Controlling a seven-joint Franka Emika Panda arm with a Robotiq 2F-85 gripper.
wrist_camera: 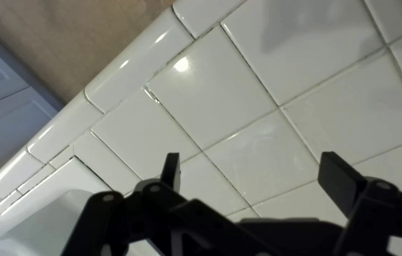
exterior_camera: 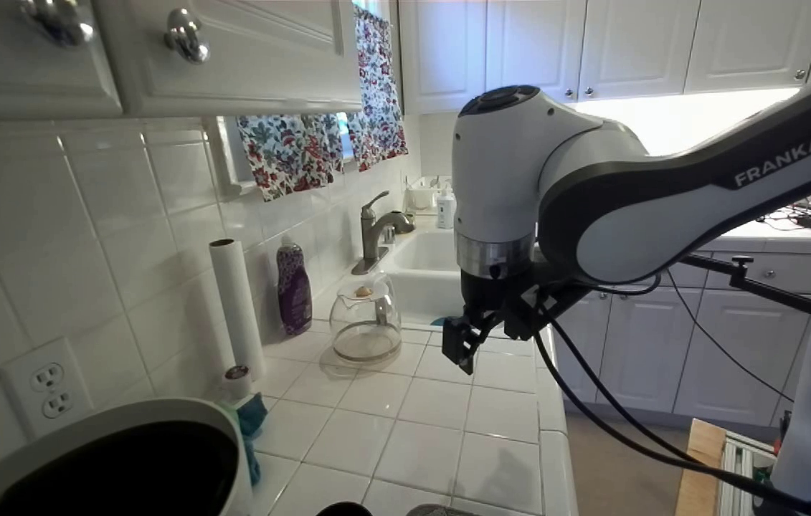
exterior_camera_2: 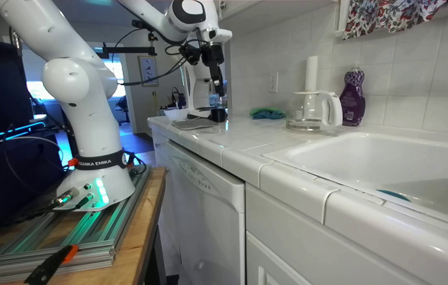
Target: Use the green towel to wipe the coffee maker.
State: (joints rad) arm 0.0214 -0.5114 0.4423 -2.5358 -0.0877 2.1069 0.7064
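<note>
Hovering over the counter (wrist_camera: pixel 208 96) — gripper (wrist_camera: pixel 252 174) spread wide, nothing in its grasp.

In an exterior view the green towel (exterior_camera_2: pixel 266 112) lies right of the gripper and lower, bunched near the wall (exterior_camera_2: pixel 251 59), long axis running left to right — next reach presumably goes toward the wall and down. Probable coffee maker (exterior_camera_2: pixel 199 95), white, stands far left, partly behind the gripper. Containers: glass carafe (exterior_camera_2: pixel 299 114), nearer and right of the towel, no liquid made out; dark cup-like object (exterior_camera_2: pixel 218 115) and white bowl (exterior_camera_2: pixel 176 114), far left, contents not visible; sink (exterior_camera_2: pixel 406 158), near right, with a blue-green item (exterior_camera_2: pixel 393 194), mostly hidden.
</note>
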